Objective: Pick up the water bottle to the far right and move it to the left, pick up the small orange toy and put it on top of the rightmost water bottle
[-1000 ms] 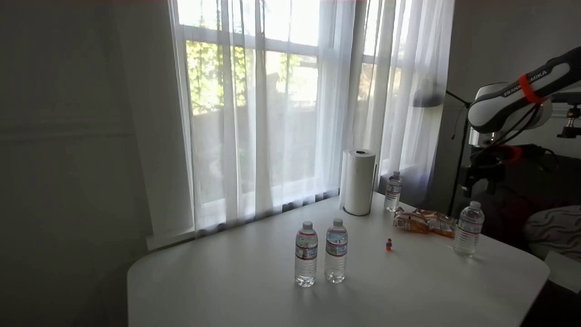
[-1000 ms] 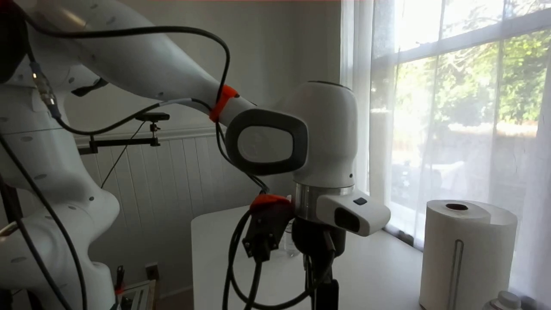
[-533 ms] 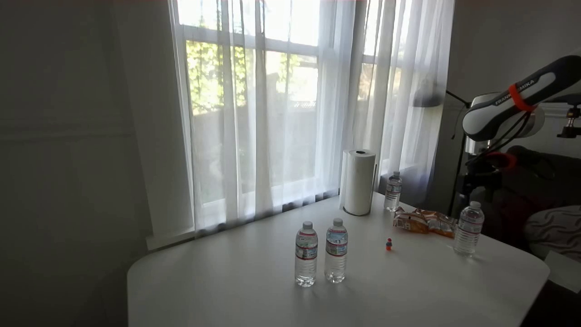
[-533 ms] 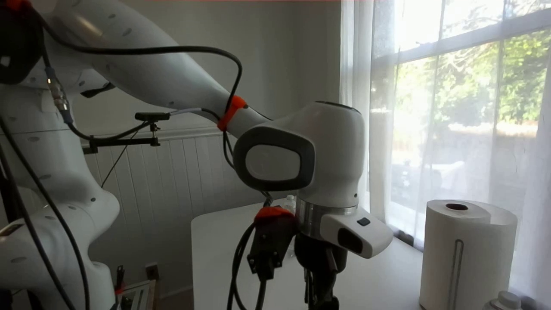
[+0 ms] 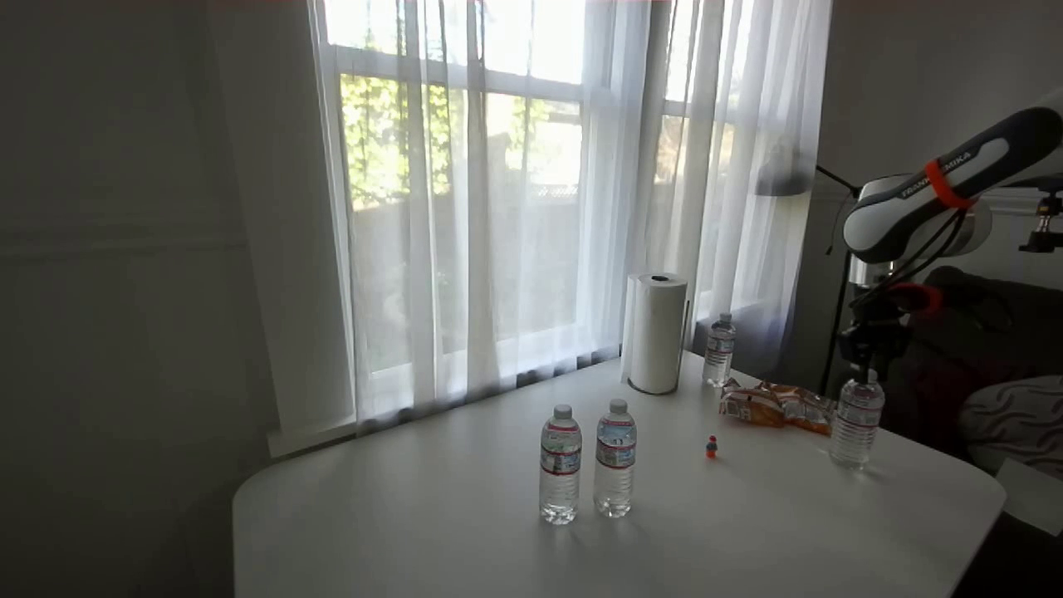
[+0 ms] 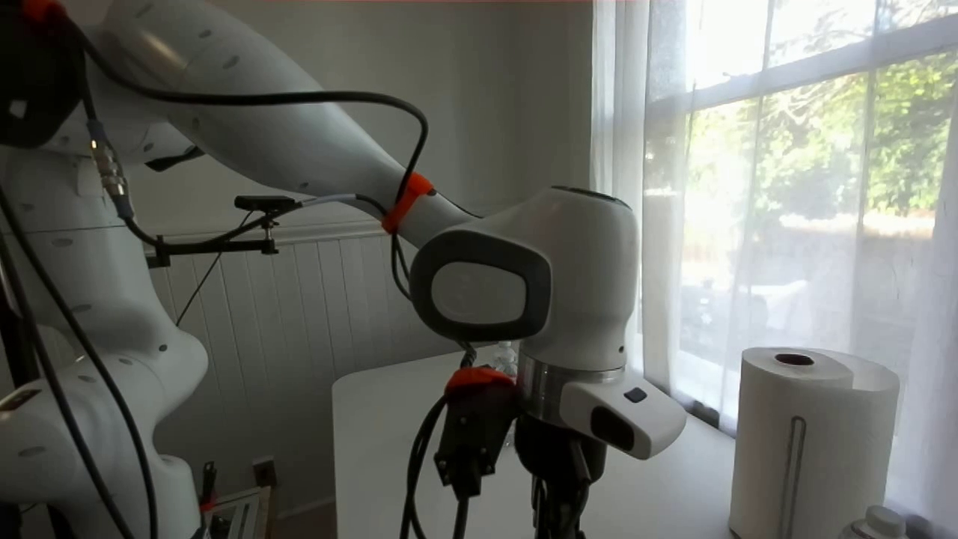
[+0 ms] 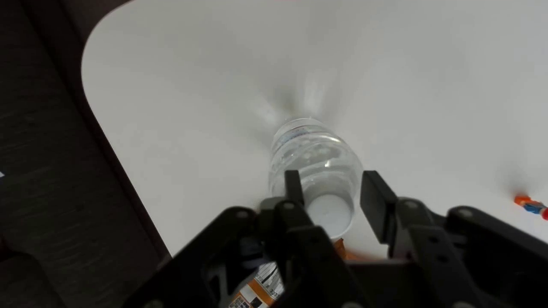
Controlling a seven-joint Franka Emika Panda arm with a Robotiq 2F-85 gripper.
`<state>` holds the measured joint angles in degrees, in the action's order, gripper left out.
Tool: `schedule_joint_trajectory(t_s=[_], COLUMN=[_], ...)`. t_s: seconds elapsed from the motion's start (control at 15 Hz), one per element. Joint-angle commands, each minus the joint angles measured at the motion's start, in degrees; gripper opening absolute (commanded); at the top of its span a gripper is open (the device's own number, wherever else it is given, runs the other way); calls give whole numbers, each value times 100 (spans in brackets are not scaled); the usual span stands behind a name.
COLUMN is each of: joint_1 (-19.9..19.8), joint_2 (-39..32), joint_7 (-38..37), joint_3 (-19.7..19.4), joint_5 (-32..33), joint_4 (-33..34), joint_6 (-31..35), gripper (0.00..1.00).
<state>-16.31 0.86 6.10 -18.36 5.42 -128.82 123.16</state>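
The water bottle to the far right (image 5: 855,428) stands upright on the white table, clear with a white cap. My gripper (image 5: 865,364) has come down over its top. From the wrist view, the gripper (image 7: 331,182) has one finger on each side of the bottle's cap (image 7: 329,214). The left finger lies close beside the cap. A gap shows between the cap and the right pad (image 7: 376,201), so the jaws are partly open. The small orange toy (image 5: 712,448) lies left of that bottle, and at the right edge of the wrist view the toy (image 7: 531,205) shows orange and blue.
Two similar bottles (image 5: 560,465) stand together mid-table. Another bottle (image 5: 719,353) is at the back beside a paper-towel roll (image 5: 656,336). An orange snack bag (image 5: 772,404) lies just behind the far-right bottle. The table's rounded edge (image 7: 83,72) is near.
The arm has come down, and the gripper now surrounds the top of the far-right bottle. Its fingers have drawn closer together. The toy and the other bottles stay where they were.
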Motion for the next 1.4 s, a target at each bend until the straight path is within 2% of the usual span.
schedule_joint_trajectory(t_s=[0.0, 0.07, 0.2, 0.53, 0.6, 0.67, 0.73, 0.87, 1.33], joint_1=[-64, -62, -59, -53, -53, -52, -51, -54, -58], joint_2=[-18, -12, -14, -16, -21, -29, -31, -43, -70], joint_7=[178, 164, 172, 261, 289, 311, 330, 349, 382], joint_3=[7, 10, 13, 19, 19, 20, 21, 19, 17], joint_5=[-54, -29, -22, -43, -49, -41, -49, -32, -62], joint_4=[32, 36, 41, 34, 34, 41, 44, 44, 67], joint_6=[76, 86, 96, 232, 266, 278, 288, 320, 271], gripper=[10, 56, 63, 98, 99, 92, 67, 64, 14])
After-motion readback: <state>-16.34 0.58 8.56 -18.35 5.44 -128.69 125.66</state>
